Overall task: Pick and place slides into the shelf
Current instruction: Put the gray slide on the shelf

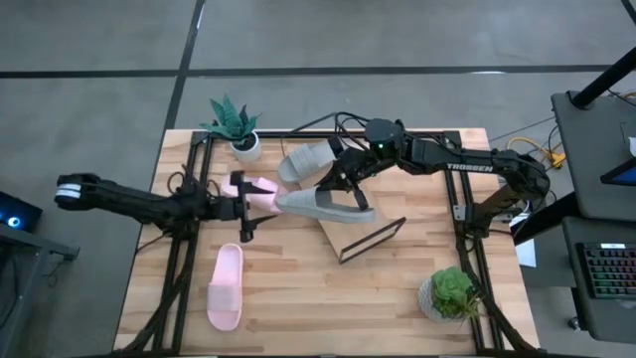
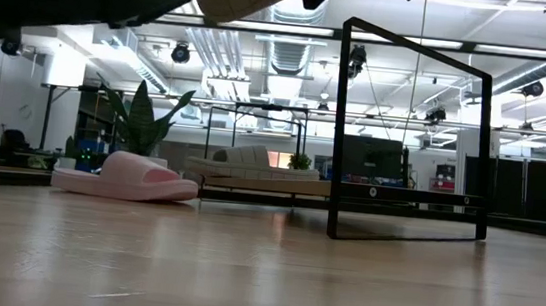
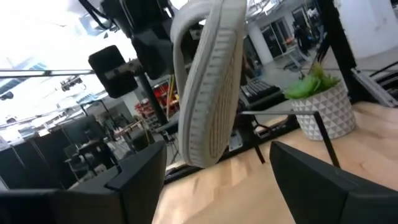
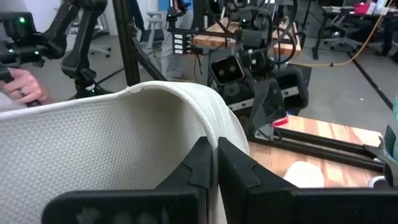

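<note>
- High view: white lettering on the right arm (image 1: 467, 167) reads TROSSEN; no other writing can be read.
- The right gripper (image 1: 350, 181) is clamped on the strap of a grey slide (image 1: 323, 204), held above the table with its long axis running left to right across the picture and one end over the shelf (image 1: 363, 234).
- The left gripper (image 1: 243, 206) stands just beside the slide's left end, fingers apart around nothing.
- A second grey slide (image 1: 306, 159) lies near the plant pot (image 1: 246, 145); one pink slide (image 1: 260, 189) sits by the left gripper, another pink slide (image 1: 227, 286) lies lengthwise toward the table's near edge.
- The left wrist view alone shows the held slide's ribbed sole.
- The right wrist view alone shows the fingers (image 4: 202, 165) pinched together on the strap, and a person's hand (image 4: 22, 84) beyond.
- The low view shows the held slide high off the tabletop.
</note>
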Controlling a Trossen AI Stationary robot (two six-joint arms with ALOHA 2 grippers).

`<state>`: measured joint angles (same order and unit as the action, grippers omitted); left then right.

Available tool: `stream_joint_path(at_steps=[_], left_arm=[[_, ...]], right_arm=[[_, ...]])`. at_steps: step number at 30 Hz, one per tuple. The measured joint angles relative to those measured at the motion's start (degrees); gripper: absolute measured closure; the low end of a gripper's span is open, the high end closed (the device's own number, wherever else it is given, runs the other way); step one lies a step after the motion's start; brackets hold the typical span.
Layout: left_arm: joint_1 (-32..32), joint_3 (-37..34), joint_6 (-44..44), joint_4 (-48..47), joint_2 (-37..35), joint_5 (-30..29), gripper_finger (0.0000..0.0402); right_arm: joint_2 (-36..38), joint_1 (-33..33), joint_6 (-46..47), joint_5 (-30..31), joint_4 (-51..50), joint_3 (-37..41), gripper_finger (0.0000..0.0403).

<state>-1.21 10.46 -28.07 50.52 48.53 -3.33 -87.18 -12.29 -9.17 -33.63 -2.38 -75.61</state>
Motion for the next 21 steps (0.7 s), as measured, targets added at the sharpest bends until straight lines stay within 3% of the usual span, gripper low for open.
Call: stream_joint_path(at_steps=[8, 21], left_arm=[[0.00, 1.99, -2.33, 7.93, 7.22, -0.01, 0.0132], [0.00, 8.07, -2.60, 7.96, 15.80, 0.09, 0.0133]], right_arm=[[0.00, 0.06, 0.11, 0.00, -0.34, 0.00, 0.0394], [0.00, 0.01, -0.15, 0.02, -0.65, 0.14, 0.0394]])
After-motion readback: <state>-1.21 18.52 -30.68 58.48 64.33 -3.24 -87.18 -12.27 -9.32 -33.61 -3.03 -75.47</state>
